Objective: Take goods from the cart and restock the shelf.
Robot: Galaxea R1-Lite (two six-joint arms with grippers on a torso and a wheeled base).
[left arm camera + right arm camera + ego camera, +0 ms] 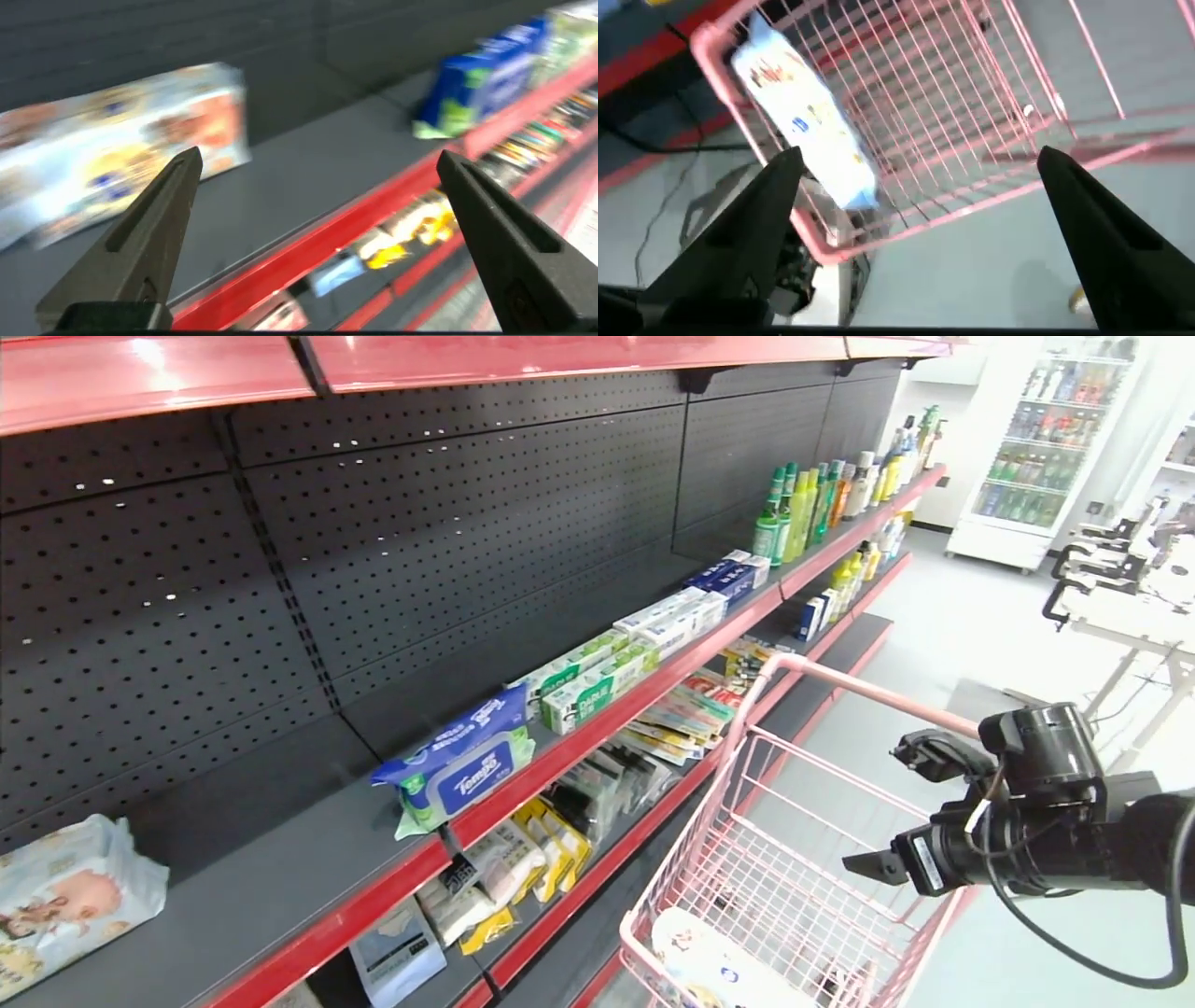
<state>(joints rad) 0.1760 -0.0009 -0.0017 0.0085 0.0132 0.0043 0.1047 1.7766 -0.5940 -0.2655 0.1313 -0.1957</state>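
Cart (738, 747) stands beside the shelf (280, 859), one white pack (719, 966) lying in its near end. Right gripper (917, 159) hangs above the cart, jaws spread, empty. Left gripper (318, 163), jaws spread and empty, is over the shelf left of the cart, facing a wipes bag (121, 140).

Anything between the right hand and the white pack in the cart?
Nothing visible does. The right hand is open above the open top of the pink cart; the white pack lies in its basket with nothing over it. Wire walls close the sides, so go in from above.
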